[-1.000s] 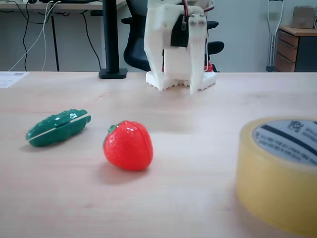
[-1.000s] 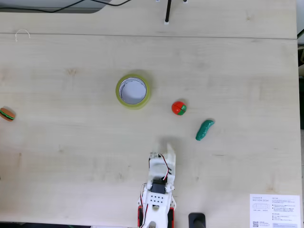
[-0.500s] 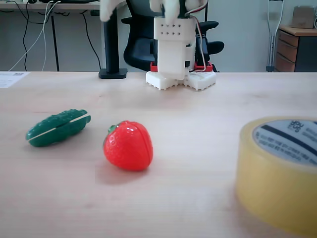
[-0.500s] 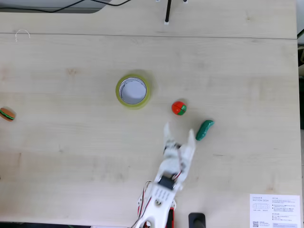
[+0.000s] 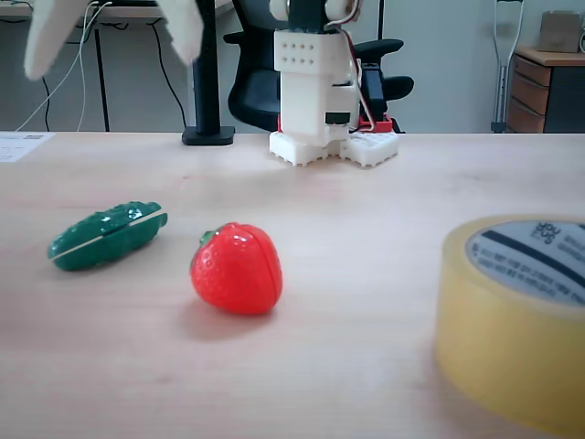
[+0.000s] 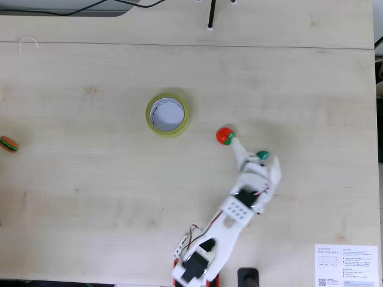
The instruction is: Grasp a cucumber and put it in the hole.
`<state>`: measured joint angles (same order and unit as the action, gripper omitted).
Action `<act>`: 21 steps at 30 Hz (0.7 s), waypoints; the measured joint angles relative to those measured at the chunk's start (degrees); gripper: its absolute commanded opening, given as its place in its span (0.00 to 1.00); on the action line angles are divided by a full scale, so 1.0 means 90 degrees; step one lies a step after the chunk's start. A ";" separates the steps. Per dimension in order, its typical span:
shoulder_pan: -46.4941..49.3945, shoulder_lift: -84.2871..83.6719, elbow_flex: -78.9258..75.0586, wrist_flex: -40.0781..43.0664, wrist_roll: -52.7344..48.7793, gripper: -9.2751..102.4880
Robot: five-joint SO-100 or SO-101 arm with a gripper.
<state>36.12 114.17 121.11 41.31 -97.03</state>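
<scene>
Green cucumber [image 5: 108, 235] lies loose on table [image 5: 384, 302], gripper [image 5: 110, 41] spread wide above it.
Top-down fixed view: gripper [image 6: 256, 156] covers most of cucumber [image 6: 263, 156], one finger [image 6: 237, 146] tip just beside strawberry [image 6: 224, 136]; tape roll [image 6: 168, 114] w/ hole [image 6: 167, 113] well apart, to the left. Risk, imo: descent off-centre, so a finger knocks strawberry [image 5: 237, 269] or rolls cucumber away, or fingers pinch its end & it squirts out.

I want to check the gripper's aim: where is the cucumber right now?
In a fixed view the cucumber lies on the table left of the strawberry; from above it sits mostly hidden under the open gripper.
</scene>
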 measured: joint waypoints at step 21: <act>0.0313 -0.2139 -0.0010 -0.0430 -0.0176 0.58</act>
<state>38.94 94.92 121.03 37.44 -98.61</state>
